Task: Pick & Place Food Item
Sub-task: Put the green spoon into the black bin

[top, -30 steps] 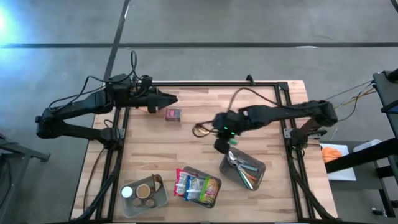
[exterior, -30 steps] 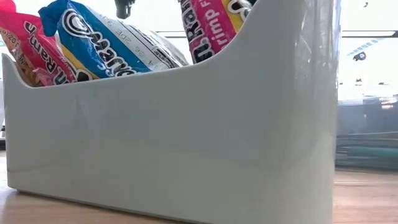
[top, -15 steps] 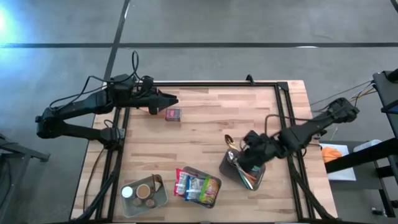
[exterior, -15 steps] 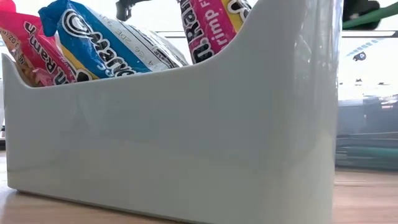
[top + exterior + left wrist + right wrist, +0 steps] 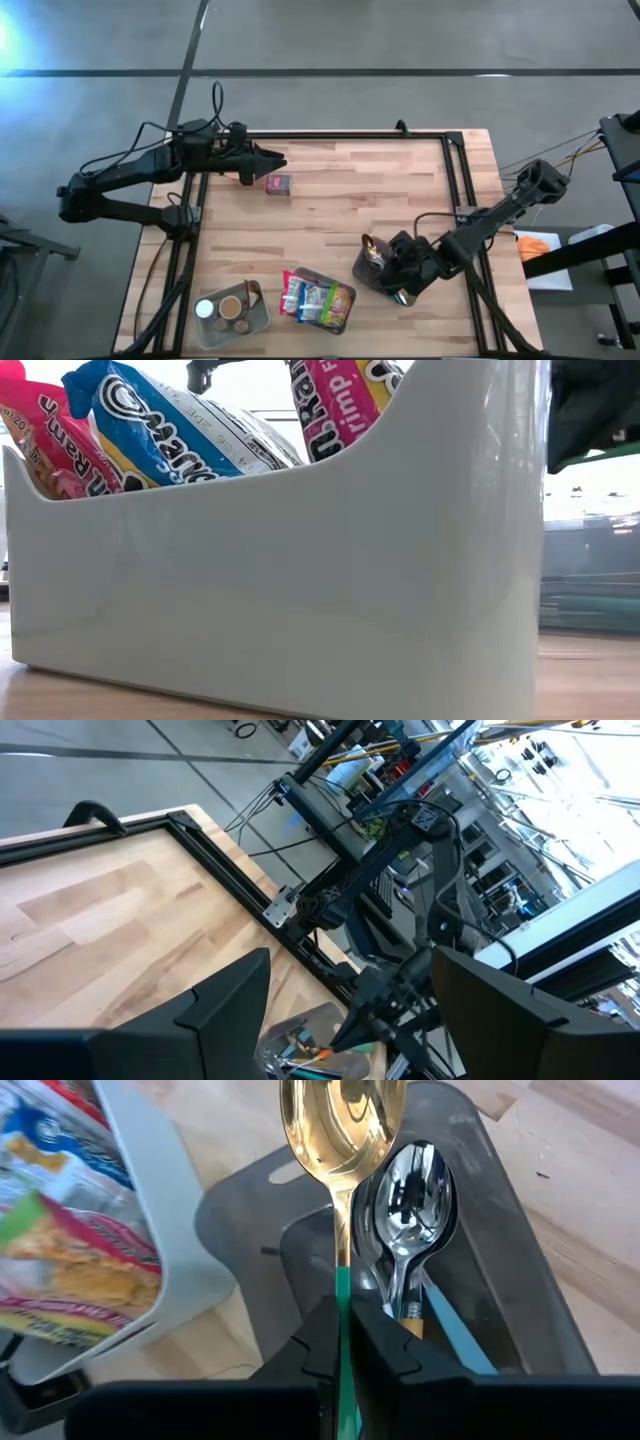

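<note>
Low view: white bin point(image 5: 280, 590) hides table, cuts ramen packets point(image 5: 150, 435).

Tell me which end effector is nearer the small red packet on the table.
Left. The left end effector hovers open just beside the small red packet at the table's far side; the right end effector is across the table over the grey cutlery bin, shut on a gold spoon.

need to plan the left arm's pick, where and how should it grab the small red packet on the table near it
Grip the small red packet across its two longer sides, coming straight down from above. It lies flat on bare table with nothing touching it, so a top-down pinch looks clear. The open left gripper hovers just beyond it. How thick the packet is cannot be told.
</note>
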Controlling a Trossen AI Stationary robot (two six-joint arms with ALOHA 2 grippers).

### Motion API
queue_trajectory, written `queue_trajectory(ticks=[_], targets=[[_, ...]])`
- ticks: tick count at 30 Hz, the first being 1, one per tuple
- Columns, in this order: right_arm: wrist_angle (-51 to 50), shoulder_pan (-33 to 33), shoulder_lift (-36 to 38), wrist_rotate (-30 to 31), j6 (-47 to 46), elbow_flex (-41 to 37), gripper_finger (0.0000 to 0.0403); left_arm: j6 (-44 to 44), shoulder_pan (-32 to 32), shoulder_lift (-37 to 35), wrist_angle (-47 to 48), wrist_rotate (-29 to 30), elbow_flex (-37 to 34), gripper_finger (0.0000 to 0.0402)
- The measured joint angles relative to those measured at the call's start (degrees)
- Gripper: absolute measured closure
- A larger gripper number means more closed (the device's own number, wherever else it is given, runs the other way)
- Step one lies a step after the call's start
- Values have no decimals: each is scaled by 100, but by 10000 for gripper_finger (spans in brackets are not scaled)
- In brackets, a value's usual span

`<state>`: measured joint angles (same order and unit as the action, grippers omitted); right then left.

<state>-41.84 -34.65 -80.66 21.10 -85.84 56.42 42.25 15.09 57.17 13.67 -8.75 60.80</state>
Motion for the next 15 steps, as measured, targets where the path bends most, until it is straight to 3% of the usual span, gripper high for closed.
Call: queue_trajectory(ticks=[15], targets=[[94, -350, -558, -6, -739, -183, 395, 17, 0, 4, 267, 17, -7, 123]])
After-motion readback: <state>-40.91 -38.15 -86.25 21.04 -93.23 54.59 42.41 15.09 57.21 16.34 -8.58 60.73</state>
